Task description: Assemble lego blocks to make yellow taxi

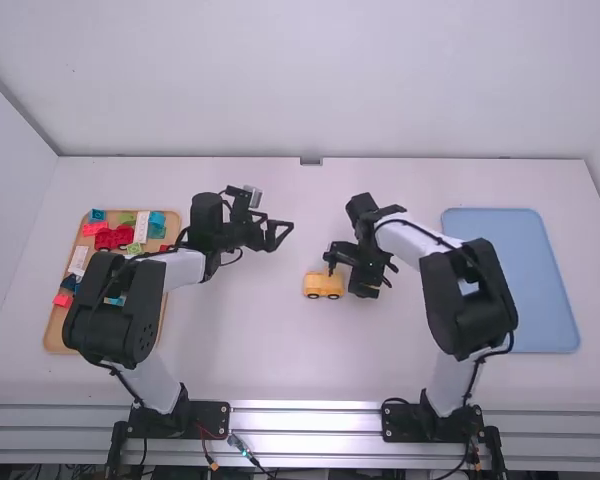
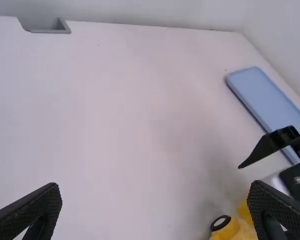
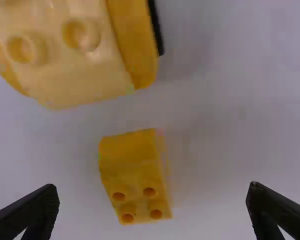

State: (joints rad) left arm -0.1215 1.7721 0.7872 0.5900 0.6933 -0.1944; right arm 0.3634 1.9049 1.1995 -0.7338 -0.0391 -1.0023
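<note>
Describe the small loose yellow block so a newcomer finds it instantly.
On the white table, go to the open right gripper. Between its fingers in the wrist view is the block, beside the wheeled yellow car body. Unlike that body, it shows one rounded end, four studs in a square and no wheels.

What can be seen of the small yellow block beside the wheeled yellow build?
The block looks like plastic. Four round studs cover one end; the other is smooth and seems curved. It sits studs up on the white table, apart from the wheeled build. The right claw is open and does not touch it.
</note>
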